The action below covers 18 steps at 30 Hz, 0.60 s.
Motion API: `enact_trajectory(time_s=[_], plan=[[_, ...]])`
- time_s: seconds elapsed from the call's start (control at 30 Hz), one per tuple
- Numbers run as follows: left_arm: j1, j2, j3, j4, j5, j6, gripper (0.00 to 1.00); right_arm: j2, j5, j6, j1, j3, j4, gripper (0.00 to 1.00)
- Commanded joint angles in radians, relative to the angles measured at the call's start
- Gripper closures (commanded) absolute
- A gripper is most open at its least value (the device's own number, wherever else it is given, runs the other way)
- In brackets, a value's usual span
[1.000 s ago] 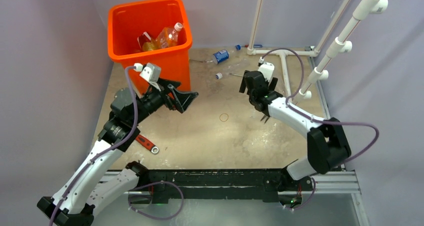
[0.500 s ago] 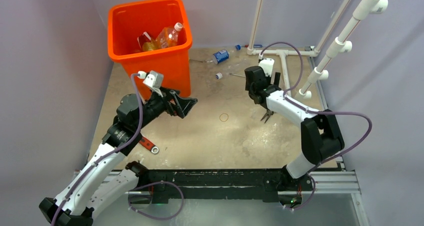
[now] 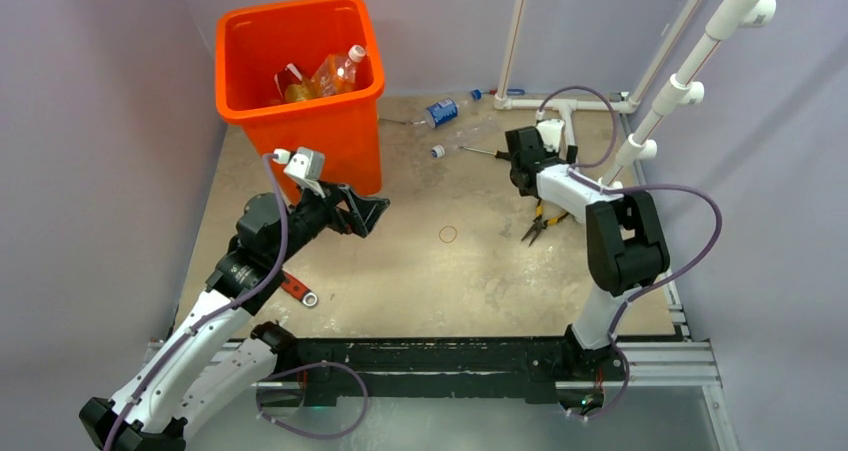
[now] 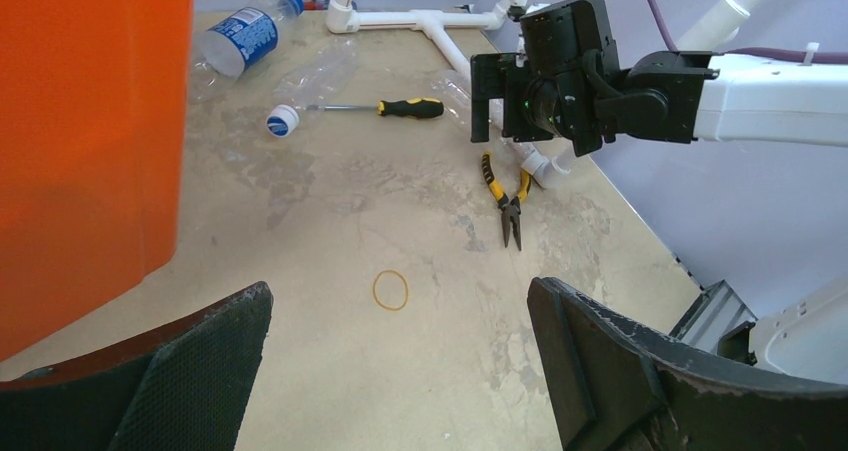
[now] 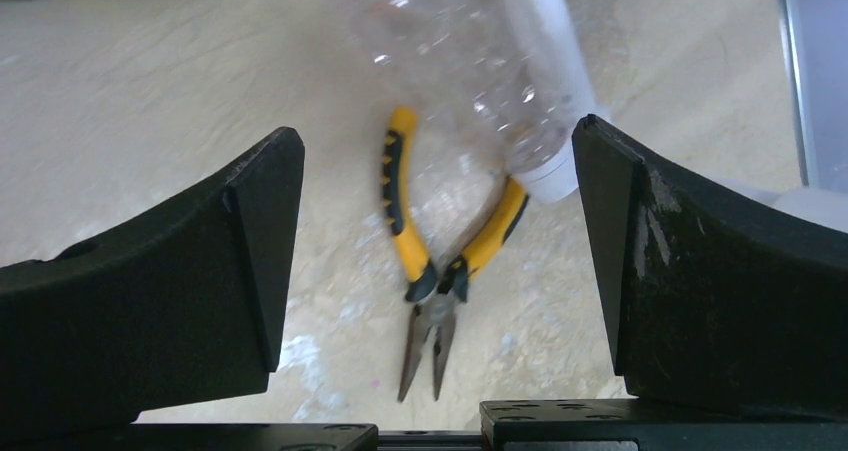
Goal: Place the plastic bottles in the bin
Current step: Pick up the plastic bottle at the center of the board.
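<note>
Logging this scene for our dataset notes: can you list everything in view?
bin: one, bright orange, far left of table
bottles in bin: at least two, one orange-tinted
bottles on table: at least three, clear, one blue-labelled, far centre
screwdriver: one, yellow-black, beside those bottles
pliers: one, yellow-handled, right of centre
wrench: one, red-handled, near left side
rubber band: one, yellowish, mid-table
pipe frame: one, white, far right
left gripper: open, empty
right gripper: open, empty

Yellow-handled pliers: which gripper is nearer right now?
Right. The right gripper hangs close over the pliers; the left gripper sits across the table beside the bin.
</note>
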Motion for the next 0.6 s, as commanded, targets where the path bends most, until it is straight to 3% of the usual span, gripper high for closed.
enact_trajectory(time_s=[0.0, 0.57], plan=[[-0.002, -0.017, -0.006, 0.0, -0.01, -0.013, 0.01, 0.0, -0.02, 0.006, -0.08, 0.04, -0.011, 0.01], [-0.003, -0.013, -0.012, 0.0, 0.004, -0.019, 0.01, 0.062, -0.241, 0.053, -0.169, -0.023, 0.046, 0.04]])
